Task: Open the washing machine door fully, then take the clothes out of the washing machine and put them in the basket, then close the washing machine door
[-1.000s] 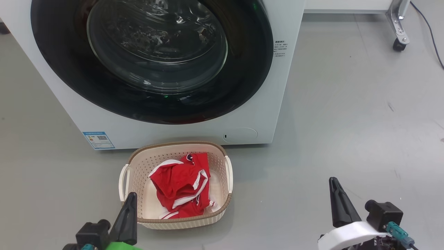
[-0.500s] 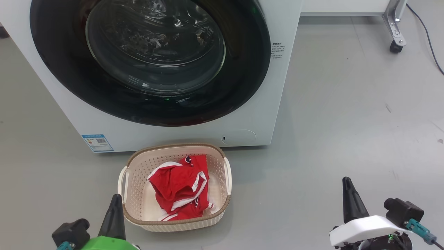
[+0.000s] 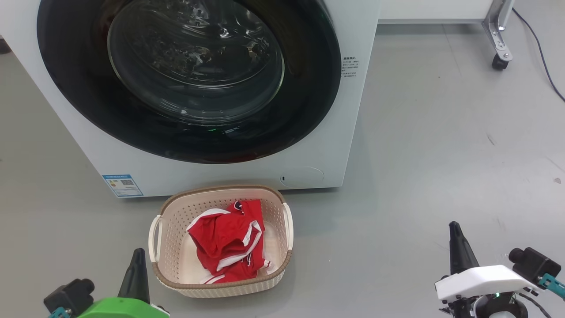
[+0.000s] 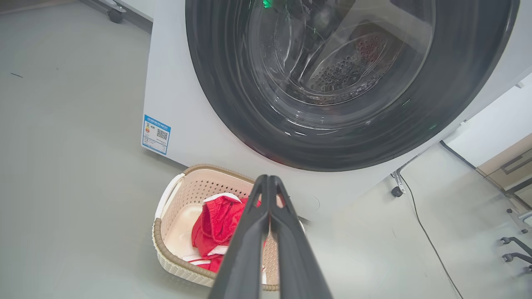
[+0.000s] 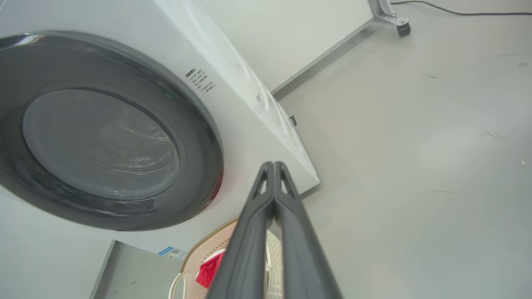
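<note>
A white washing machine (image 3: 340,145) stands on a grey floor (image 3: 419,154), its round, black-rimmed washing machine door (image 3: 194,75) closed flush against the front. The basket (image 3: 176,212) sits just in front, placed for a short carry from the drum. Red clothes (image 3: 225,240) with white trim lie heaped inside it. The left gripper (image 3: 138,252) and right gripper (image 3: 454,229) hang low at either side, fingers pressed together, holding nothing, clear of door and basket. The task looks complete.

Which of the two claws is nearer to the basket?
The left claw, on the green mount, stands close beside the basket; the right claw, on the white mount, is far off across the floor.
</note>
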{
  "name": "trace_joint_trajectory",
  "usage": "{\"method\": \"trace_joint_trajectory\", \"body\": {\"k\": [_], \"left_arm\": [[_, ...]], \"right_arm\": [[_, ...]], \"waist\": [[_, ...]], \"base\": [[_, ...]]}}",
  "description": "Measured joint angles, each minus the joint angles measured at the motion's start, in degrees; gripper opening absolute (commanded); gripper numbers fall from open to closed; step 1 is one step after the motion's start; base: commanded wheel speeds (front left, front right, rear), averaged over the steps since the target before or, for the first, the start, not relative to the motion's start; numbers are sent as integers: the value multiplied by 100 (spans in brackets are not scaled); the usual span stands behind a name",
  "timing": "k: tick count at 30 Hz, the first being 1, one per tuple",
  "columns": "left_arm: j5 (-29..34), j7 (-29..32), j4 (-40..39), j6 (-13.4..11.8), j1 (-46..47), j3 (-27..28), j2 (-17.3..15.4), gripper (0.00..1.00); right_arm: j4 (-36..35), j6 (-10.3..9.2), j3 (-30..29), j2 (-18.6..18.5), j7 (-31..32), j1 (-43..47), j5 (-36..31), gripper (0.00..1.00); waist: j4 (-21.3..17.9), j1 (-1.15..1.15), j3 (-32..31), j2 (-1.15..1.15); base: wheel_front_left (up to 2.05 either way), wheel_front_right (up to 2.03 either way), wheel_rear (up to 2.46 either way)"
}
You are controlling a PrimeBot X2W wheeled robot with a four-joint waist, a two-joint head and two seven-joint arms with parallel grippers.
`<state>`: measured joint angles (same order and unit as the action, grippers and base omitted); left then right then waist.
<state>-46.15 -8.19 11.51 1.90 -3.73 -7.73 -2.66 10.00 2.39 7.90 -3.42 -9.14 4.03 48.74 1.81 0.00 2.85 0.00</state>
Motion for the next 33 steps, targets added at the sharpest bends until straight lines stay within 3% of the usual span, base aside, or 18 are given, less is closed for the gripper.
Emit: {"method": "trace_joint_trajectory", "body": {"k": [33], "left_arm": [[-2602,568,159,249,293,389,-122,0]], "right_arm": [[205,178,-470,-155,533,-303,2569,0]], "waist": [[-96,0,-140,0]], "base": [[0,0,0]]}}
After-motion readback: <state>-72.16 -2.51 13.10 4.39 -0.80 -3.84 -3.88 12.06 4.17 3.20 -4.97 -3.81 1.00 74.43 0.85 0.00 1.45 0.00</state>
